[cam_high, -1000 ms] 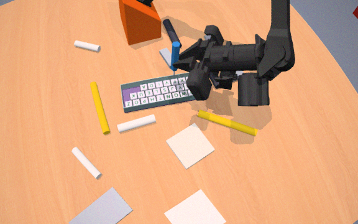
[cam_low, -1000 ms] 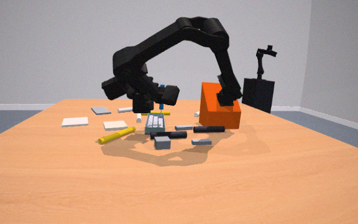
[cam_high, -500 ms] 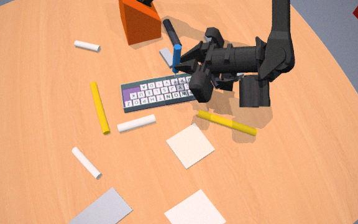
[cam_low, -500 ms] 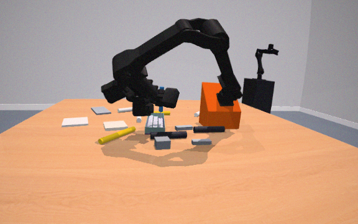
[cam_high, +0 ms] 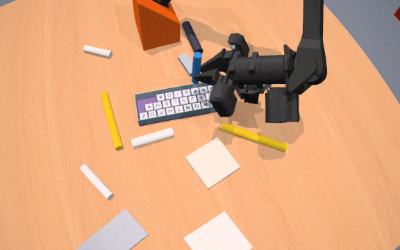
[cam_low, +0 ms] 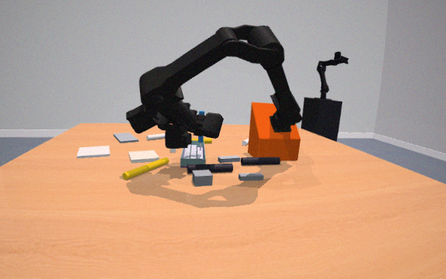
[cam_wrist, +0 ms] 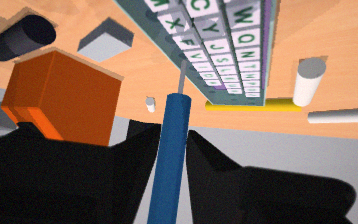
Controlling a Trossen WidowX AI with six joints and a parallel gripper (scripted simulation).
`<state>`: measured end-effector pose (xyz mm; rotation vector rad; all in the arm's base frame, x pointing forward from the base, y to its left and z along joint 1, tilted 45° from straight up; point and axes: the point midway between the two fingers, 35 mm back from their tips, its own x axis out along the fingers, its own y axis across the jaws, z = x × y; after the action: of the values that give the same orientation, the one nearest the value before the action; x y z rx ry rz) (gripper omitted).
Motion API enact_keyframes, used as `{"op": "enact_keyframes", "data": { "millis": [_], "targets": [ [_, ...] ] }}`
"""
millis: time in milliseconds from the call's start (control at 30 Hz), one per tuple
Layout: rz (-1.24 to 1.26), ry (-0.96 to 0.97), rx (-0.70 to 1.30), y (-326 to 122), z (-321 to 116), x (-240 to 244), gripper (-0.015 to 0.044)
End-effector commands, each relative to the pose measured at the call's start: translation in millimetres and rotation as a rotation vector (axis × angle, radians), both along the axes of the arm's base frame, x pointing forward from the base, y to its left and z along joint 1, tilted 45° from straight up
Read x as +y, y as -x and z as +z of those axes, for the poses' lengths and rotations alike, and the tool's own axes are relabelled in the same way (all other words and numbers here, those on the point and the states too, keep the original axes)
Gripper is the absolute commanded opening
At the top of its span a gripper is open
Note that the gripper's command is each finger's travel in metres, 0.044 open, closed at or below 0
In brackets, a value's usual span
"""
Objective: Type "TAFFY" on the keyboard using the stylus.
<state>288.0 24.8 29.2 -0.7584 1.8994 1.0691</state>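
Note:
The keyboard [cam_high: 175,101] [cam_low: 194,152] [cam_wrist: 222,60] lies on the table, its right part hidden by the arm in the top view. The blue stylus [cam_high: 196,62] [cam_low: 201,138] [cam_wrist: 178,107] stands nearly upright, thin grey tip down. My gripper [cam_high: 198,72] [cam_wrist: 174,133] is shut on the stylus, at the keyboard's long edge nearest the orange block. In the wrist view the tip shows against the keyboard's rim beside the F and V keys. Whether it touches anything, I cannot tell.
An orange block [cam_high: 158,29] [cam_low: 273,145] [cam_wrist: 65,95], black cylinders [cam_high: 192,36] [cam_low: 260,160] and small grey blocks [cam_low: 202,178] [cam_wrist: 106,42] lie near the keyboard. Yellow rods [cam_high: 111,119] [cam_high: 253,136], white rods [cam_high: 152,137] and flat pads [cam_high: 212,163] lie around its other sides.

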Motion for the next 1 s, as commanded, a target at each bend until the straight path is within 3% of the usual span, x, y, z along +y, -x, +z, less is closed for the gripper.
{"op": "enact_keyframes", "data": {
  "millis": [0,967],
  "targets": [
    [-0.005,-0.001,0.001,-0.2,-2.2,1.7,0.0081],
    [-0.005,-0.001,0.001,-0.9,-10.8,10.4,0.0081]
  ]
}}
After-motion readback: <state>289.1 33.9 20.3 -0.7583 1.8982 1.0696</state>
